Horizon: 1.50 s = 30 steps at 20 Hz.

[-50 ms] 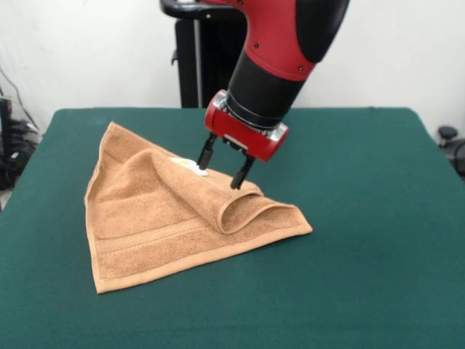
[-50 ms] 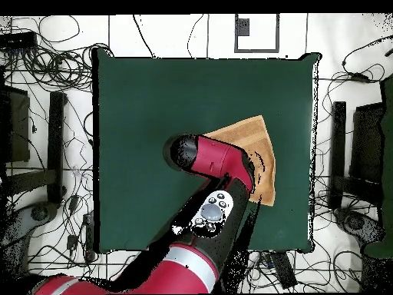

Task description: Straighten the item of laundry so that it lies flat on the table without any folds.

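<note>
Here the towel [image 1: 171, 218] is seen on the green tabletop [image 1: 363, 218] — one corner folded over in a raised roll. The gripper [image 1: 221, 169] is held spread open just above that fold, beside the white tag [image 1: 187, 164].

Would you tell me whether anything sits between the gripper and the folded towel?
Nothing visible does. The open gripper is right at the towel, its fingertips just above the raised fold beside the white tag; the table around is bare.
</note>
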Each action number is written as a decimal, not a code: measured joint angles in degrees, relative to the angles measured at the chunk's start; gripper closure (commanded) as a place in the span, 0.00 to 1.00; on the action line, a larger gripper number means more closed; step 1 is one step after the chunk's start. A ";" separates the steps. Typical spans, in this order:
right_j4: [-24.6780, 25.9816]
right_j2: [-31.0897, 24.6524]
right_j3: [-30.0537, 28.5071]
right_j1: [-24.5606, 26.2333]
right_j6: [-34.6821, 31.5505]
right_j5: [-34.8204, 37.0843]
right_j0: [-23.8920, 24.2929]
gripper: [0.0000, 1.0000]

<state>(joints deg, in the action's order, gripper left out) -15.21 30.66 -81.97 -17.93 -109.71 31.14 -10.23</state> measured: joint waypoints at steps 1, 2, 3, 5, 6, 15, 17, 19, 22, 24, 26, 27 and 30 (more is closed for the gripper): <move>-0.11 0.00 0.00 -0.26 0.00 0.01 0.02 0.00; -0.15 0.00 0.00 -0.55 0.00 0.01 0.04 0.00; -0.19 0.01 0.00 -0.85 0.00 0.01 0.05 0.00; -0.33 0.01 0.00 -1.85 0.00 0.01 0.09 0.00; -0.37 0.01 -0.02 -2.27 0.00 0.01 0.09 0.00; -0.63 0.29 0.44 -4.91 0.00 0.02 0.10 0.00; -0.63 0.51 0.68 -4.88 0.00 0.02 0.11 0.00; -0.62 0.75 0.99 -4.80 0.00 0.02 0.11 0.00; -0.64 0.88 1.68 -4.38 0.00 0.02 0.11 0.00; -0.69 0.90 2.68 -3.30 0.00 0.01 0.11 0.00; -0.79 0.91 3.33 -2.40 0.00 0.02 0.10 0.00; -0.83 0.89 3.53 -2.06 0.00 0.02 0.10 0.00; -1.00 0.89 4.48 -0.21 0.00 0.02 0.09 0.00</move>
<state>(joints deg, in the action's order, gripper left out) -16.21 31.54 -77.49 -18.14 -109.71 31.16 -10.14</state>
